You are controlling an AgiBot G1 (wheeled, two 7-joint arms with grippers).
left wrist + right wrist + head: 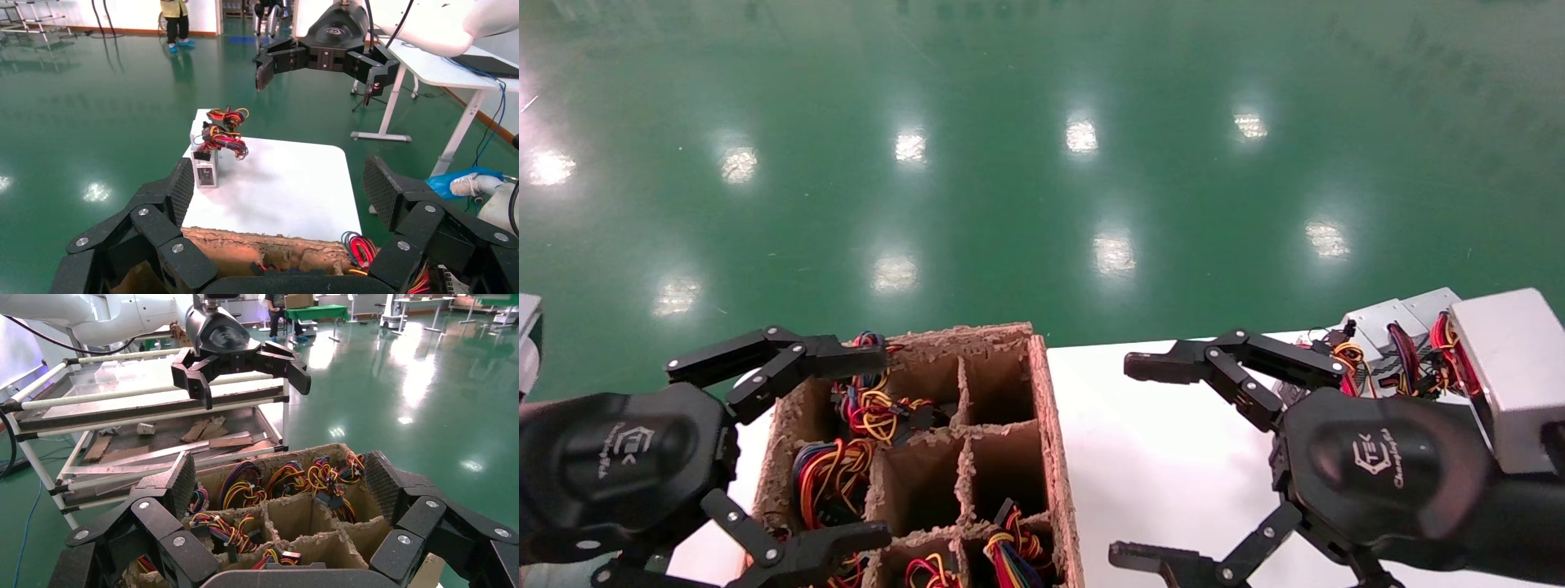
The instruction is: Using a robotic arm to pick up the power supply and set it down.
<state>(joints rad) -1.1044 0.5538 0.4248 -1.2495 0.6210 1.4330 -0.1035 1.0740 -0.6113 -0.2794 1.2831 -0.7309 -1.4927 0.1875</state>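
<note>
Two silver power supplies (1397, 322) with red-yellow wire bundles stand at the white table's (1173, 457) far right corner; the left wrist view shows the nearer unit (205, 162) upright. More wire bundles (870, 404) stick up from the cardboard divider box (1042, 425). My right gripper (1128, 461), on the arm with the silver wrist block, hovers open over the bare table, left of those units, holding nothing. My left gripper (878, 445) hangs open above the box's left compartments, empty. In the right wrist view the wide jaws frame the box (294, 514).
Green floor lies beyond the table's far edge. A metal rack (153, 416) with cardboard scraps stands behind the box on my left side. A white desk (428, 67) and a person (176, 21) are farther off to my right.
</note>
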